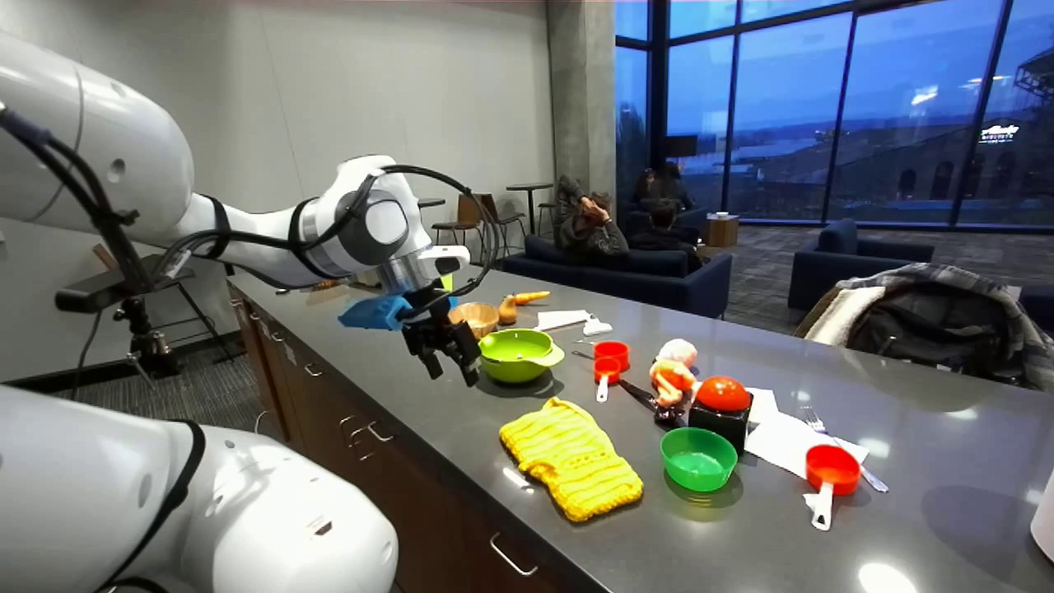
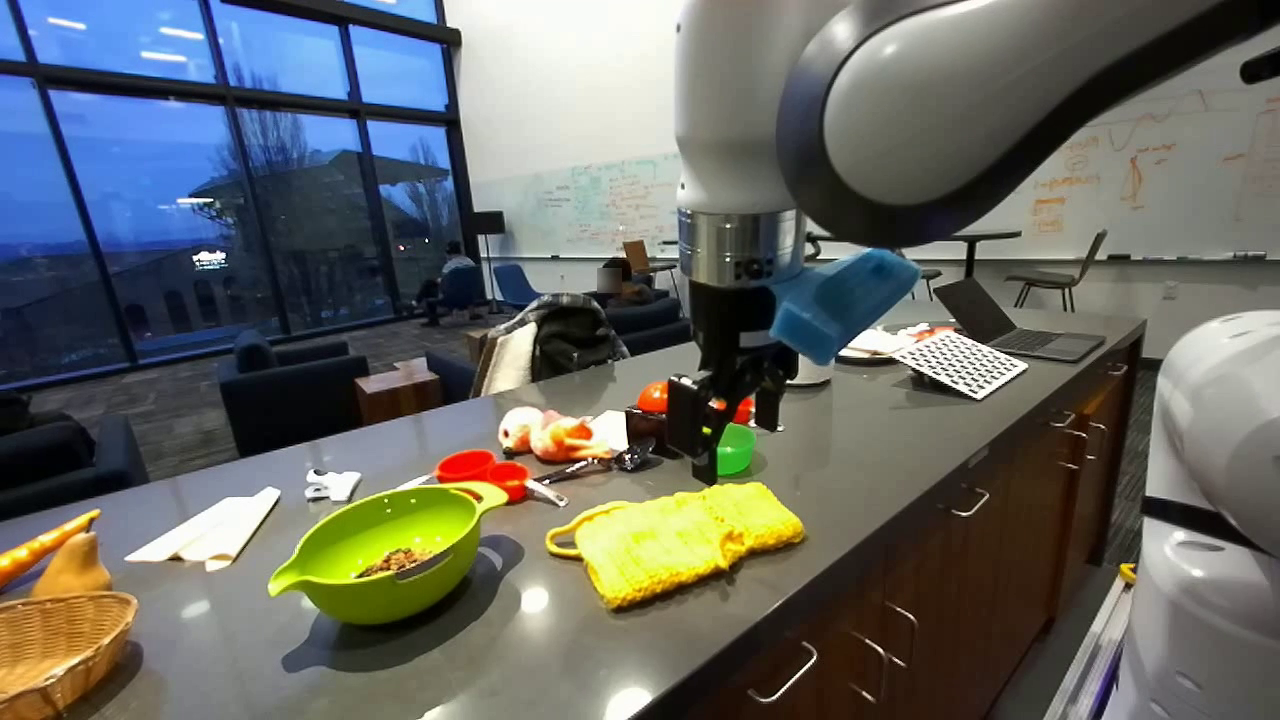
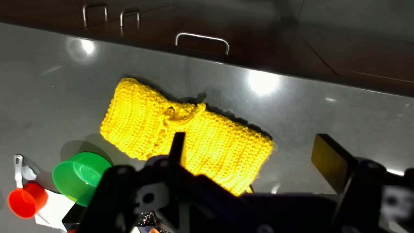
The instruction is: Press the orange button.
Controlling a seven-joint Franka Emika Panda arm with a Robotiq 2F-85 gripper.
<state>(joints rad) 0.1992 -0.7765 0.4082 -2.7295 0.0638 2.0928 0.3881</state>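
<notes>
My glossy white, rounded arm (image 1: 115, 123) has small round grey recesses (image 1: 117, 170), black straps (image 1: 221, 224), a black cable (image 1: 412, 170) in a loose loop. Dark-bordered, pale rounded joint cover (image 2: 920, 120). Shiny silver metal collar (image 2: 735, 250), angular blue block (image 2: 842, 300) next to it. My angular black two-fingered claw (image 1: 453, 377) has a pale grey plate (image 3: 160, 194) with a dark round hole (image 3: 148, 198).

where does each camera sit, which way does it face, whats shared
An exterior view: near the arm, facing across the counter toward windows; arm and gripper show.
An exterior view: near the woven basket, facing along the counter toward a whiteboard; arm and gripper show.
Wrist view: on the arm's end, facing down at the counter; gripper fingers show.
Shared: orange button in both exterior views, yellow cloth in all three.
</notes>
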